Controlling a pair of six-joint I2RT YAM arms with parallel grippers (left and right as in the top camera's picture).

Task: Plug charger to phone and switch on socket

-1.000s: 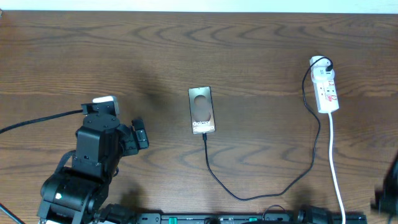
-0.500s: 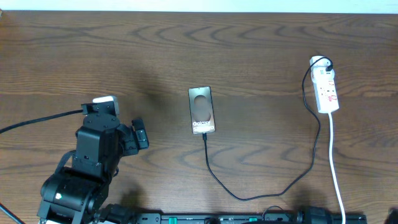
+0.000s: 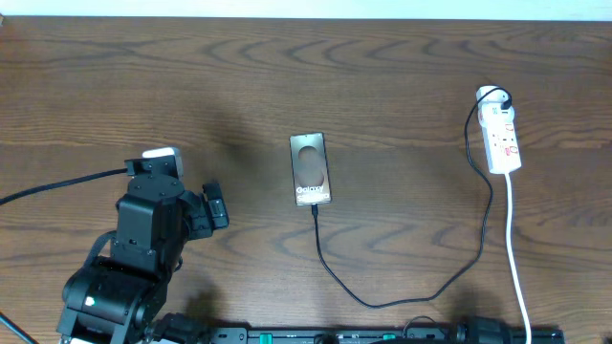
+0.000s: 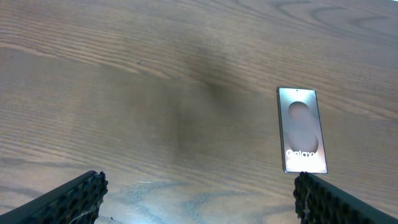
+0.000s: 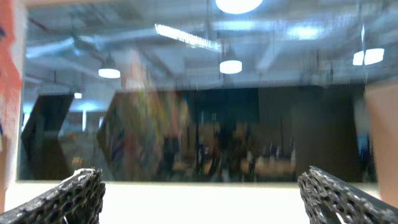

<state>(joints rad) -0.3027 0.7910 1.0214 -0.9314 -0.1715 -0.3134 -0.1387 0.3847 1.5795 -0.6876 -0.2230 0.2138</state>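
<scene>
The wooden worktop (image 3: 402, 67) fills the overhead frame, and the left arm (image 3: 143, 239) sits at its lower left. The white socket (image 3: 501, 139) lies at the upper right, and the phone (image 3: 311, 169) lies flat at centre. The black charger (image 3: 382, 301) runs from the phone's lower edge, loops toward the bottom of the frame, and rises to the socket's upper end. The left hand (image 4: 199, 208) is open and empty above bare wood left of the phone. The right hand (image 5: 205, 199) is spread wide, holds nothing, and faces a blurred room.

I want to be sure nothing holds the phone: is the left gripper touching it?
Apart. The overhead view shows a plain stretch of bare table between the left gripper and the phone.
</scene>
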